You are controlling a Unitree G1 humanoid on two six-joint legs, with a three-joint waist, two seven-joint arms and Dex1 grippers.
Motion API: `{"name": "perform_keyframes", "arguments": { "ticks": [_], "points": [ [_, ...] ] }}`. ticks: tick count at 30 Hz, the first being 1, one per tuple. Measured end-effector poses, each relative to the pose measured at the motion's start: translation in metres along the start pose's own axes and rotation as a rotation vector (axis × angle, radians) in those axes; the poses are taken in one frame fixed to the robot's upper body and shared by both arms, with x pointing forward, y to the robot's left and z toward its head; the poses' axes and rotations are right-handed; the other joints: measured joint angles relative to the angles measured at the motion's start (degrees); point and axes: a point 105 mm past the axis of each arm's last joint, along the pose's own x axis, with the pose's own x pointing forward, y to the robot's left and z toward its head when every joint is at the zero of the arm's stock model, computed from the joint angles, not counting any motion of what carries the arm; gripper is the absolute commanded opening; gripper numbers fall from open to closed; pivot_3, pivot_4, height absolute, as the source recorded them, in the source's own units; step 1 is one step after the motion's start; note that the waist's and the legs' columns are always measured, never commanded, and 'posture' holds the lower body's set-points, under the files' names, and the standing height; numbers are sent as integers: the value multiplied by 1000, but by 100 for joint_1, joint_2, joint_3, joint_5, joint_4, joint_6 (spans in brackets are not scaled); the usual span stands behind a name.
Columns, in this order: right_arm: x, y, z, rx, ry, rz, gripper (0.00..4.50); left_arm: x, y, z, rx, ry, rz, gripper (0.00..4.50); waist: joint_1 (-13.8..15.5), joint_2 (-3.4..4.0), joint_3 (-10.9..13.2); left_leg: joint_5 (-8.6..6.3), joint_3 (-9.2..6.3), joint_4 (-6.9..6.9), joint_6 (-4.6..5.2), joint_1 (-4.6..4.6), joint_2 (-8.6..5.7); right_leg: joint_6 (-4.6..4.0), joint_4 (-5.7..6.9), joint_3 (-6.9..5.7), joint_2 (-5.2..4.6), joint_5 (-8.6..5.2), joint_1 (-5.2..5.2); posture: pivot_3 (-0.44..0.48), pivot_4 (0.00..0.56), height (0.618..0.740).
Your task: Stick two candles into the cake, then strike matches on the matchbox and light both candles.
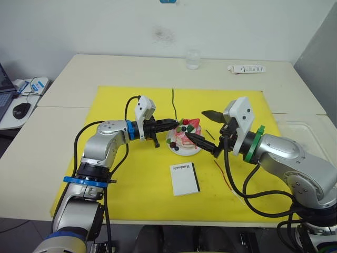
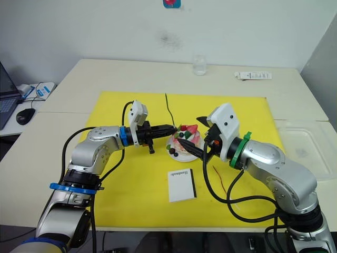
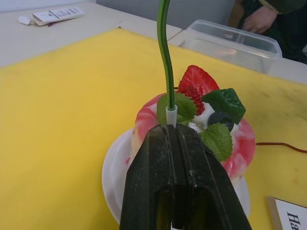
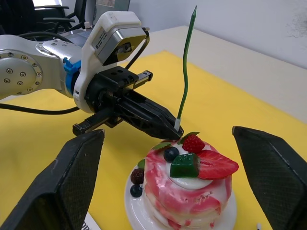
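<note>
From the left eye view, the cake (image 1: 184,139) sits on its white plate on the yellow mat (image 1: 121,174), which lies on the bench (image 1: 79,68). The left gripper (image 1: 175,122) reaches in from the left, its jaws clamped on the white base of the green candle (image 1: 173,103), which stands upright just above the cake's near-left edge. The right gripper (image 1: 202,125) has its jaws wide apart, one finger beside the cake, one above it. The matchbox (image 1: 185,178) lies flat in front of the cake, and the red candle (image 1: 221,173) lies on the mat to its right.

In the left wrist view, the closed fingers (image 3: 180,182) pinch the candle's white end against the cake's top.

In the right wrist view, the two spread fingers (image 4: 67,187) frame the cake, touching nothing.
</note>
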Motion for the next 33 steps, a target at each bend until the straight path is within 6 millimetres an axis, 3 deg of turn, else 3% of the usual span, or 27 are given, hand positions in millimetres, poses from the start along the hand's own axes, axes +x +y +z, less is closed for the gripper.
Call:
{"name": "perform_keyframes", "arguments": {
  "ticks": [12, 24, 27, 32, 33],
  "points": [
    [0, 0, 0, 0, -2, -3, 4500, -3, 2, 3, 14, -5, 11, 4481, -1, 0, 0, 0, 0, 0, 0, 0, 0, 0, 0, 0, 0, 0, 0, 0, 150, 740],
    [1, 1, 1, 1, -11, 13, 4500, -20, 6, 12, 53, -4, 67, 4481, -5, 0, 0, -1, 0, 3, 1, 0, 0, 0, 2, 1, 0, 0, 0, 0, 150, 740],
    [1, 1, 0, 1, -9, 13, 4500, -28, 3, 13, 50, 2, 70, 3925, -13, 0, 0, 0, -1, 1, 0, 0, 4, 0, 2, 2, 2, 0, -2, 0, 150, 740],
    [-6, -3, -5, -2, 15, 8, 4500, -51, 2, 18, 46, 23, 98, 2380, -14, 0, 0, 0, 0, 1, 1, 0, 2, 0, 2, 2, -1, 0, -2, 0, 150, 740],
    [-8, -3, -8, 4, 27, 11, 4500, -53, -1, 20, 50, 31, 94, 2380, -11, 0, 0, -1, 0, 2, 1, 0, 1, 0, 2, 2, -2, 0, 0, 0, 150, 740]
  ]
}}
